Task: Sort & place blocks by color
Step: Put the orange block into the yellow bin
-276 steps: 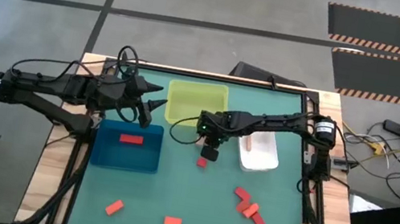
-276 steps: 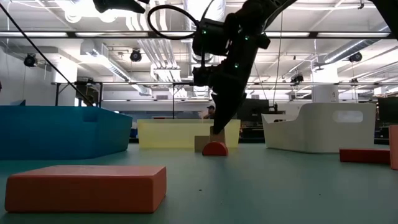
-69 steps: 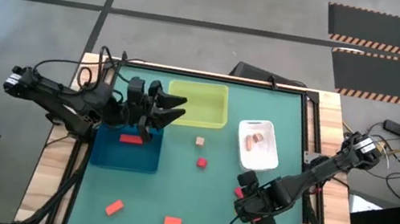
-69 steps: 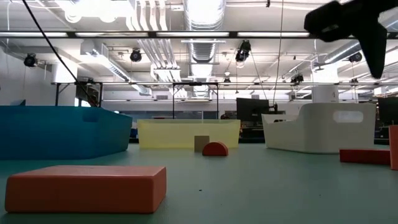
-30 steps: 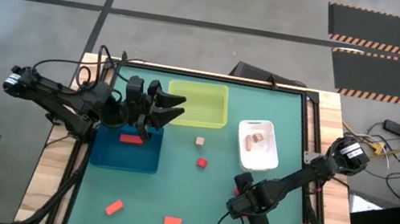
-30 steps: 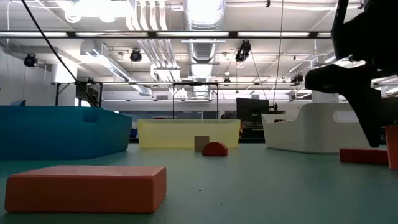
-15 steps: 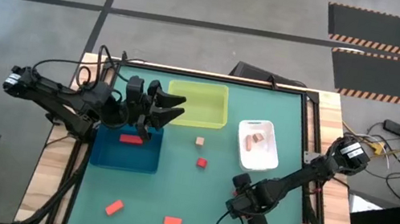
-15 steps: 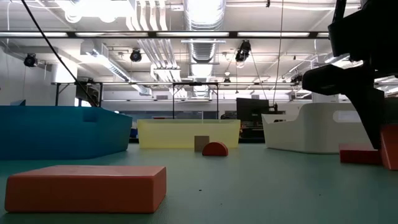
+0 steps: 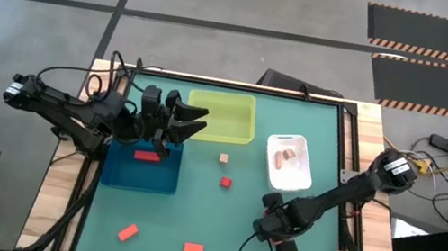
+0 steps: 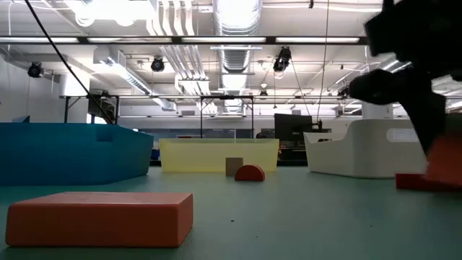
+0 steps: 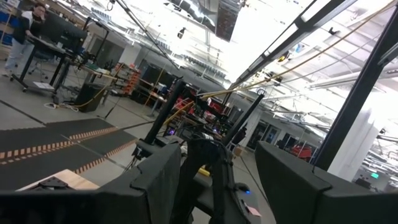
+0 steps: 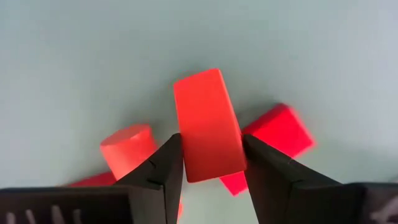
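Note:
My right gripper hangs over a cluster of red blocks near the table's near right and is shut on a red bar. A red cylinder and another red block lie under it. My left gripper waits open above the blue tray's far edge, beside the yellow-green tray. One red block lies in the blue tray and pale blocks lie in the white tray. A tan cube and a red piece rest mid-table. My right gripper pinches the red bar by its two long sides, near one end, between the two fingers. The fingers come from above, pointing down, and lie across the bar. The bar overlaps the red pieces beneath it and shows in the low view as the red bar.
Two red-orange blocks lie near the table's near edge; the nearer one fills the low view's foreground as a red-orange block. Bare green mat lies between the trays and these blocks. Cables hang along the table's right side.
My right gripper has moved toward the table's right and near side over the red cluster. The red bar between its fingers has shifted a little up and sideways in the low view. My left arm has risen and moved sideways.

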You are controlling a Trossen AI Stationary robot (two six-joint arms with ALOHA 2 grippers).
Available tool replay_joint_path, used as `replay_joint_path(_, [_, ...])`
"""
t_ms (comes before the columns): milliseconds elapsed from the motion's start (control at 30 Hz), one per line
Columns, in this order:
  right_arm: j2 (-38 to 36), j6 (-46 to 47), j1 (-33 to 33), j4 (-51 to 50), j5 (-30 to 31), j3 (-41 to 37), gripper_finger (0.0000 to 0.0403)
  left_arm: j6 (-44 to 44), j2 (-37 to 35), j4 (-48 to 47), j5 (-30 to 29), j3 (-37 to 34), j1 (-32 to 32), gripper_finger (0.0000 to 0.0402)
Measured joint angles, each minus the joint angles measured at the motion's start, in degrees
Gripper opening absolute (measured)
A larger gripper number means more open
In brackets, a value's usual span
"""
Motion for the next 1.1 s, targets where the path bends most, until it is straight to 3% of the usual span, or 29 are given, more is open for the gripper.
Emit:
replay_joint_path(400, [-13.13,14.1,-10.32,3.52,-1.88,0.0,0.0128,2.57,0.45,-0.6,-0.01,-0.38,0.04,0.0193])
replay_joint_path(700, [-22.16,20.77,-17.37,24.92,-1.85,-0.15,0.0128,6.23,0.79,-9.1,-0.02,-0.46,0.04,0.0193])
replay_joint_path(1100, [-22.66,27.46,-19.91,51.94,-1.41,-0.24,0.0128,6.22,0.79,-17.89,2.21,-0.55,0.02,0.0193])
